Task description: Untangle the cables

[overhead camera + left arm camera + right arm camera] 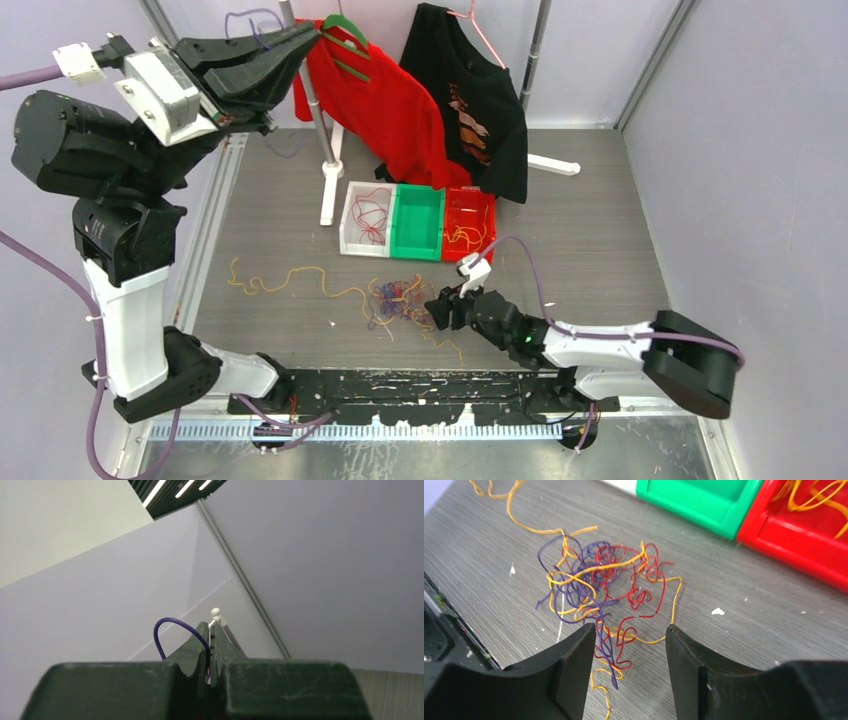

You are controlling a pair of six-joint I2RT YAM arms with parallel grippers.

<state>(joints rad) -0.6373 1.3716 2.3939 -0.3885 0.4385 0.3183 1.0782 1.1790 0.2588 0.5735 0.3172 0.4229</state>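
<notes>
While the left gripper (305, 40) is holding high above the far left of the table (600, 250), its jaws are pressing together on a dark purple strand (172, 623), which is arching up out of the fingertips. The right gripper (630, 630) is hovering low over the main tangle (599, 580), jaws spread and nothing between them.

The tangle is lying on the grey tabletop just beyond the arm bases. It is a knot of red, yellow-orange and purple cables winding through one another, and one long yellow-orange strand (290, 280) is trailing away to its left. Behind it three bins are sitting side by side: a white bin (346, 228) holding red cables, a green bin (704, 507) in the middle, and a red bin (794, 532) holding yellow-orange ones.

Sorting by colour appears to be partly done, and the step in hand looks like freeing a purple strand. Whether the lifted strand is joined to the knot cannot be told.

The next move probably calls for the left gripper to be carrying its purple strand to the green bin and letting go, while the right one draws back from the knot. These wiry curls look likely to snag, so a slow draw would be needed for the next strand, or the whole clump may be dragging along.
</notes>
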